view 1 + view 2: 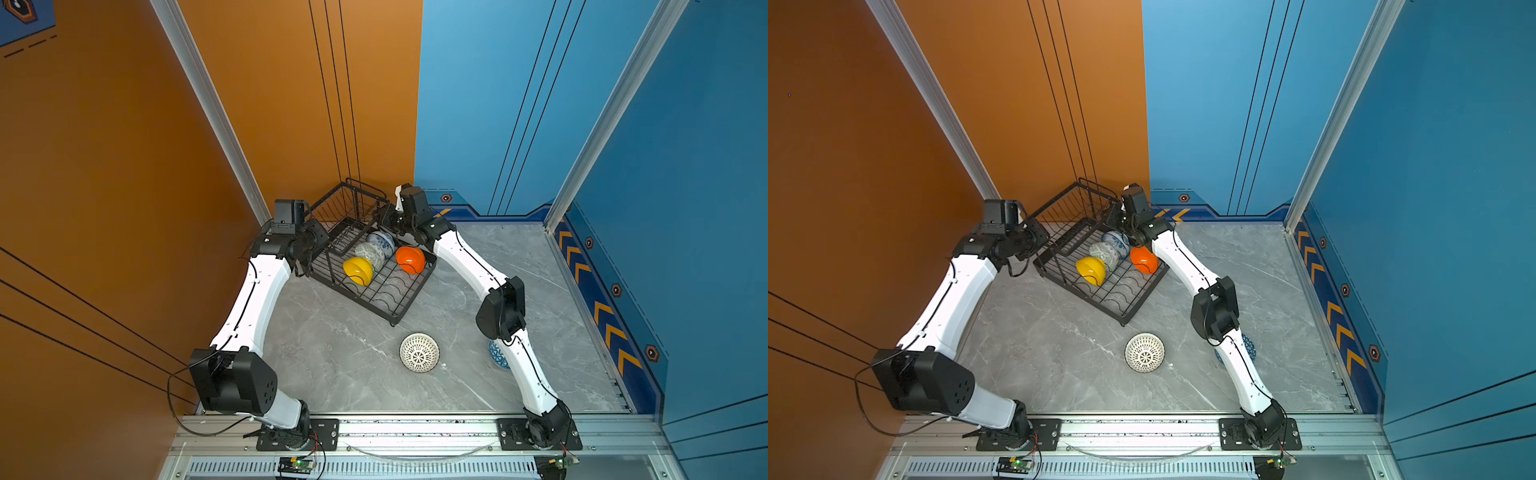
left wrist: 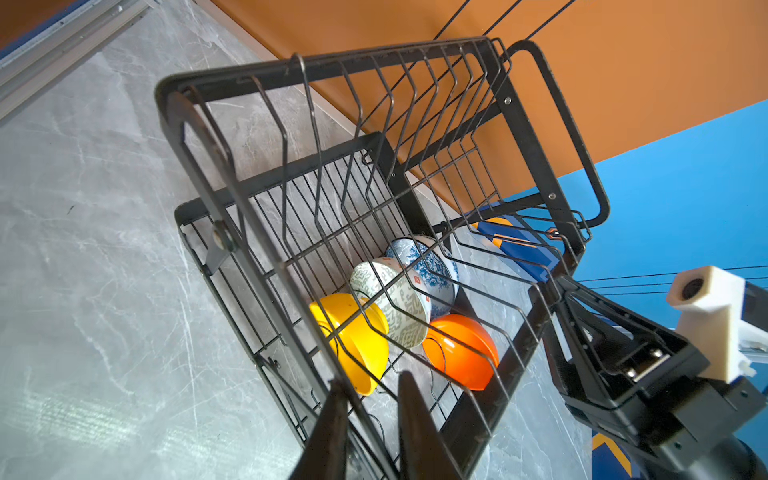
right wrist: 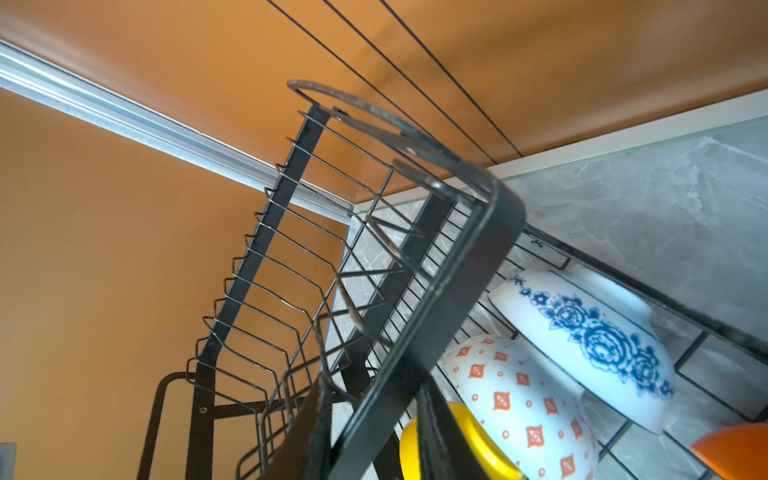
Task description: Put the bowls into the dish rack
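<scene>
The black wire dish rack (image 1: 415, 291) stands at the back of the table, its raised basket (image 1: 349, 203) at the far end. In its tray stand a yellow bowl (image 1: 358, 270), a pale green patterned bowl (image 1: 369, 252), a white-and-blue floral bowl (image 1: 381, 241) and an orange bowl (image 1: 410, 259). A white lattice bowl (image 1: 419, 352) lies on the table. A blue triangle-patterned bowl (image 1: 498, 355) is half hidden under the right arm. My left gripper (image 2: 372, 380) is shut on the basket's left frame bar. My right gripper (image 3: 372, 386) is shut on the basket's flat rim on the opposite side.
The orange wall (image 1: 291, 124) and the blue wall (image 1: 478, 124) meet right behind the rack. A metal rail (image 1: 415, 428) runs along the table's front edge. Bare grey marble tabletop (image 1: 332, 365) lies between the rack and the rail.
</scene>
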Robot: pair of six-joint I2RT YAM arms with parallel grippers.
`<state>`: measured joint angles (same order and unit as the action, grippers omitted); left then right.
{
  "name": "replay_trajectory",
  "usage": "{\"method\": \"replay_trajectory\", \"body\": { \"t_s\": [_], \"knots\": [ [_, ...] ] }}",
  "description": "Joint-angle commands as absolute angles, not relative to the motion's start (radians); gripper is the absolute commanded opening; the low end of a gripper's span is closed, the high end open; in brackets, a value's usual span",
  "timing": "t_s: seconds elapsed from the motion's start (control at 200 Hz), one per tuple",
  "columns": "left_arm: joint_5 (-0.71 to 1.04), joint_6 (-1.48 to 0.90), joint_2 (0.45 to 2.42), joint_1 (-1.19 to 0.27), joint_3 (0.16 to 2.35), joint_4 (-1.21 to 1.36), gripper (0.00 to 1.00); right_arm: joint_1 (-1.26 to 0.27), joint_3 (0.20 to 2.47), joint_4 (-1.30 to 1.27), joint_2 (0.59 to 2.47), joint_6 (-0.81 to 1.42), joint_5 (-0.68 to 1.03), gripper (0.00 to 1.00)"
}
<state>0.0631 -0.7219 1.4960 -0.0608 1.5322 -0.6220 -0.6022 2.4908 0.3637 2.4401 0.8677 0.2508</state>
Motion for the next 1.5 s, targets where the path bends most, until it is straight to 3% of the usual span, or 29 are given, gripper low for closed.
{"method": "replay_trajectory", "body": {
  "t_s": [0.0, 0.13, 0.175, 0.29, 0.37, 0.445, 0.56, 0.641, 1.041, 1.286, 1.491],
  "knots": [
    [0.156, -0.595, 1.409, -0.113, 1.538, -0.509, 0.0, -0.655, 2.488, 0.303, 2.372, 0.687, 0.294, 0.1],
    [0.146, -0.595, 1.392, -0.118, 1.514, -0.508, 0.0, -0.656, 2.485, 0.317, 2.372, 0.678, 0.316, 0.11],
    [0.141, -0.596, 1.391, -0.116, 1.508, -0.508, 0.1, -0.655, 2.485, 0.324, 2.372, 0.673, 0.313, 0.12],
    [0.14, -0.594, 1.394, -0.113, 1.502, -0.508, 0.12, -0.646, 2.486, 0.346, 2.377, 0.673, 0.305, 0.22],
    [0.141, -0.594, 1.396, -0.109, 1.5, -0.508, 0.39, -0.64, 2.486, 0.363, 2.376, 0.67, 0.306, 0.3],
    [0.139, -0.593, 1.391, -0.104, 1.499, -0.508, 0.47, -0.634, 2.484, 0.378, 2.37, 0.657, 0.3, 0.4],
    [0.143, -0.593, 1.384, -0.091, 1.494, -0.508, 0.72, -0.623, 2.467, 0.385, 2.348, 0.646, 0.293, 0.55],
    [0.141, -0.593, 1.373, -0.083, 1.484, -0.509, 1.0, -0.617, 2.451, 0.385, 2.328, 0.635, 0.296, 0.66],
    [0.132, -0.586, 1.27, -0.052, 1.4, -0.532, 0.98, -0.585, 2.208, 0.385, 2.108, 0.553, 0.251, 1.0],
    [0.086, -0.601, 1.099, -0.13, 1.253, -0.531, 0.98, -0.555, 1.817, 0.472, 1.817, 0.411, 0.044, 1.0],
    [0.034, -0.679, 0.975, -0.361, 1.002, -0.438, 0.98, -0.542, 1.448, 0.612, 1.588, 0.32, -0.059, 0.98]
  ]
}}
